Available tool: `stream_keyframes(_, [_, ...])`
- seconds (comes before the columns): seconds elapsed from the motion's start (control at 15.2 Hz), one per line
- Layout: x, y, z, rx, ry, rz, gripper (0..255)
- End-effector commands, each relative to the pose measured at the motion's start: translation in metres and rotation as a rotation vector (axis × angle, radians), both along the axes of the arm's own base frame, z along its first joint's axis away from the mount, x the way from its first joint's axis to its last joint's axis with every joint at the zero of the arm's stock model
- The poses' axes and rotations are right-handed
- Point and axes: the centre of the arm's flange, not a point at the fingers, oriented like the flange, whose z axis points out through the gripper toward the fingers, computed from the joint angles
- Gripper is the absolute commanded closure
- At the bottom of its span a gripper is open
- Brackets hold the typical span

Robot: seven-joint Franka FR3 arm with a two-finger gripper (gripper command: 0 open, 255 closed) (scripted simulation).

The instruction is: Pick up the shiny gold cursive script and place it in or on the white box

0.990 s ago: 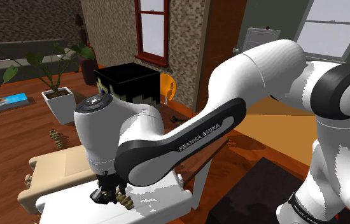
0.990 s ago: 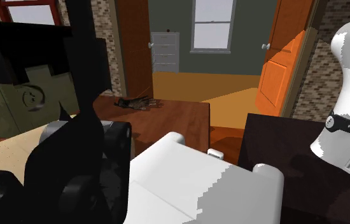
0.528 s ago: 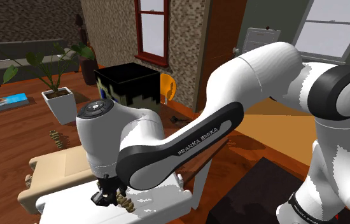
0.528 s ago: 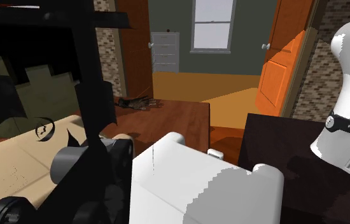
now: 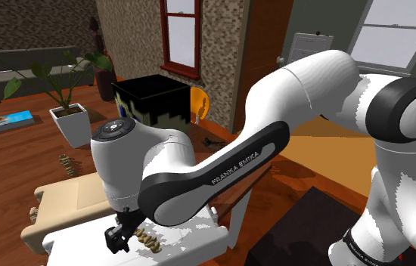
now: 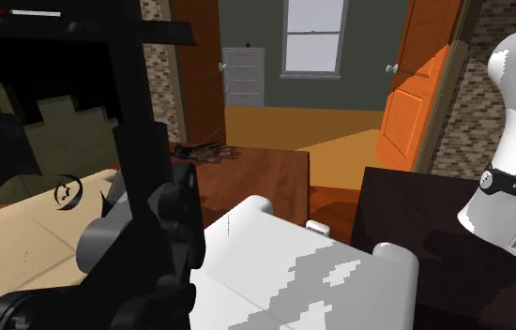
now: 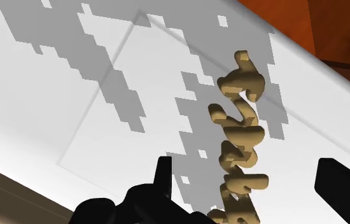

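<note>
The gold cursive script [image 7: 244,130] is seen lying on the flat top of the white box [image 7: 72,95]. The black fingers [image 7: 162,181] are spread apart on either side of its near end, and nothing is clasped between them. In the shoulder view the gripper [image 5: 122,237] is held low over the box (at about 7 o'clock in that picture), with the script just beside it at 3 o'clock. A potted plant [image 5: 69,117] is seen at 10 o'clock.

Home living room, potted plant [image 5: 70,121], red-framed window [image 5: 180,32], orange door [image 6: 417,103], white drawer chest [image 6: 243,75]
</note>
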Motion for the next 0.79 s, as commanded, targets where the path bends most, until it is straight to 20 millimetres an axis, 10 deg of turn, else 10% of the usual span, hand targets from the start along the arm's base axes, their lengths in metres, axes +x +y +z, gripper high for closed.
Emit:
stream_keyframes(0.0, [-0.001, 0.0, 0.013, 0.0, 0.0, 0.0, 0])
stream_keyframes(0.2, [-0.002, 0.0, 0.05, 0.0, 0.0, 0.0, 0])
stream_keyframes(0.73, [-0.002, 0.0, 0.05, 0.0, 0.0, 0.0, 0])
